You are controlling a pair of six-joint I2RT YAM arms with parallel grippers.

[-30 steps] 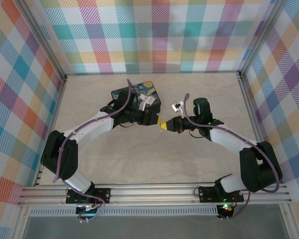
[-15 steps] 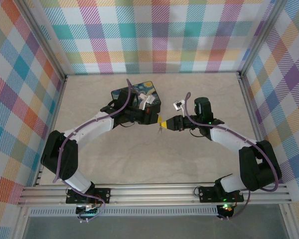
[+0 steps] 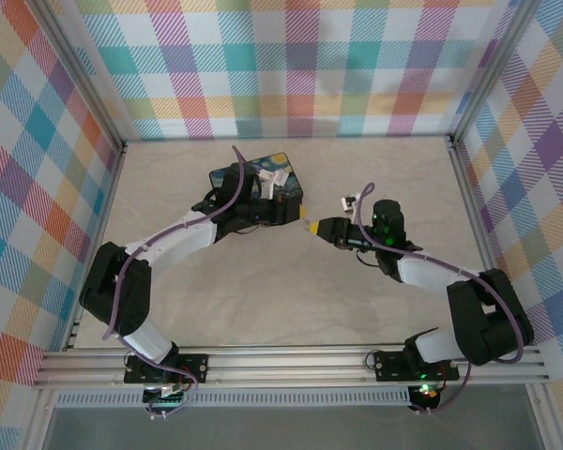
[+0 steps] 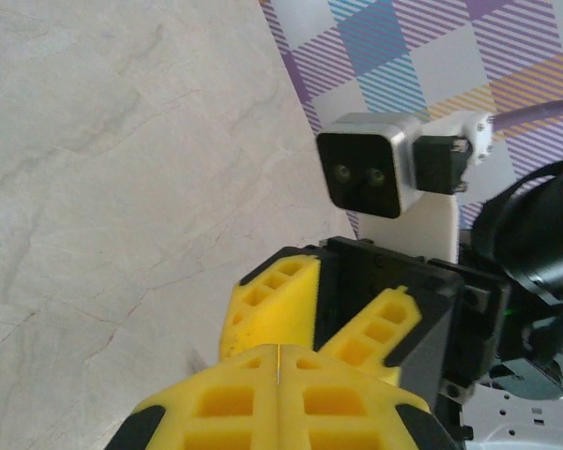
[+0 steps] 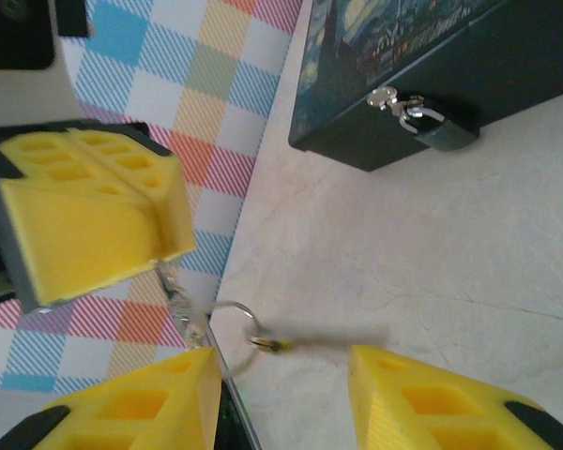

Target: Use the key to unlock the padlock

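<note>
The padlock (image 5: 433, 128), dark with a silvery loop, hangs from the hasp on the front of the black box (image 5: 422, 56) with the painted lid (image 3: 259, 176). My left gripper (image 5: 161, 255) is shut on the key (image 5: 175, 298), of which a thin metal edge (image 4: 277, 362) shows between its pads. A key ring (image 5: 236, 324) and a blurred grey piece (image 5: 333, 335) dangle below it. My right gripper (image 5: 277, 375) is open, its fingers on either side of the dangling ring without touching it. In the top view the left gripper (image 3: 295, 217) and right gripper (image 3: 311, 226) face each other just right of the box.
The box stands at the back of the beige table (image 3: 263, 300), left of centre. Plaid walls (image 3: 300, 66) and metal rails close in the table on three sides. Purple cables (image 3: 227, 187) run along both arms.
The two gripper tips were pressed together; the right gripper has drawn back to the right and stands open. The left gripper has turned slightly toward the box, keeping the key.
</note>
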